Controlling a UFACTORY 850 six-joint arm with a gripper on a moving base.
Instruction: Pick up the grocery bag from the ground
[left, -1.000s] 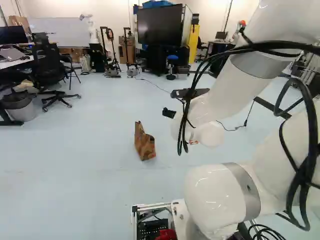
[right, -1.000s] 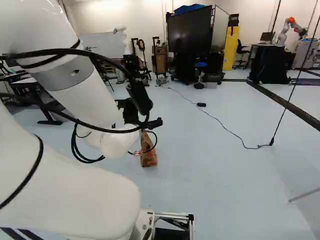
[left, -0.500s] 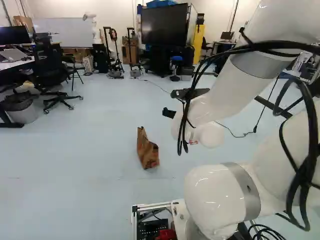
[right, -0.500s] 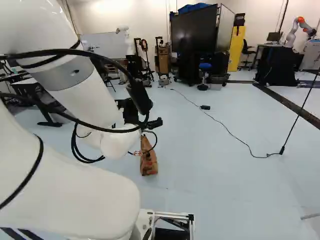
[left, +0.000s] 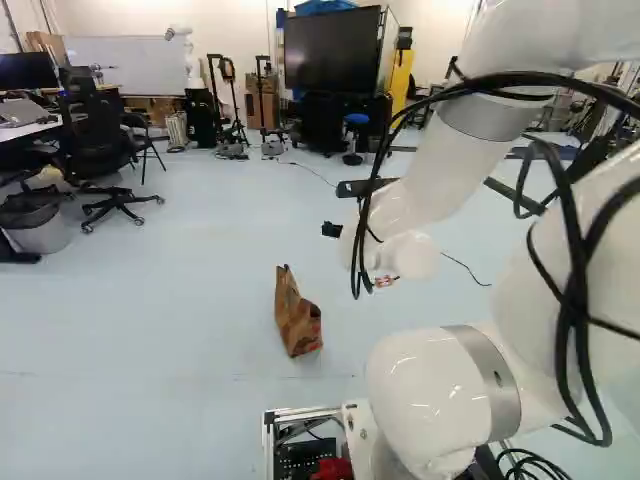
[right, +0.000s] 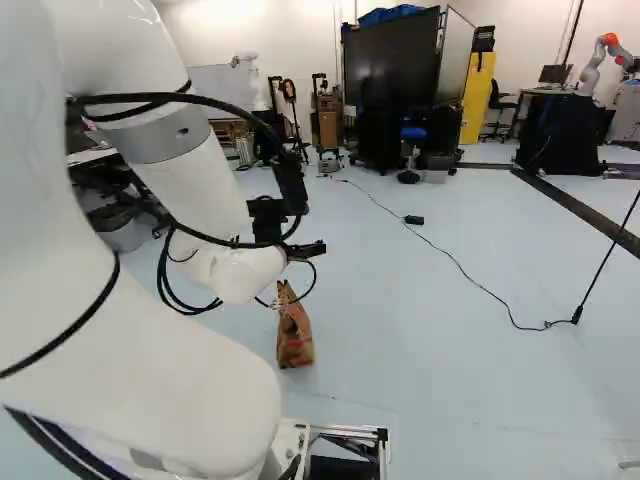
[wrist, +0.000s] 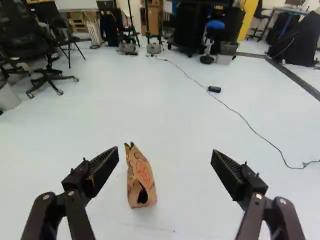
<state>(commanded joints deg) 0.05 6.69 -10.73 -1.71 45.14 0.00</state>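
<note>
My gripper shows in part in the right base view, its black body beyond the white wrist. In the wrist view the gripper is open wide, nothing held. The brown paper grocery bag stands on the floor ahead of the fingers, seen through the gap and nearer one finger, without contact. A dark hole or mark shows low on its printed side. The left base view has the whole bag left of the wrist; cables cross near its top in the right base view.
A thin cable with a small black box runs over the floor beyond the bag. An office chair and a grey bin stand at the left. Far back are a big screen, a blue stool and another robot.
The base has moved, bringing the bag and floor closer in both base views. My arm has also shifted against its lowest joint, its upper links leftward in the left base view, rightward in the right.
</note>
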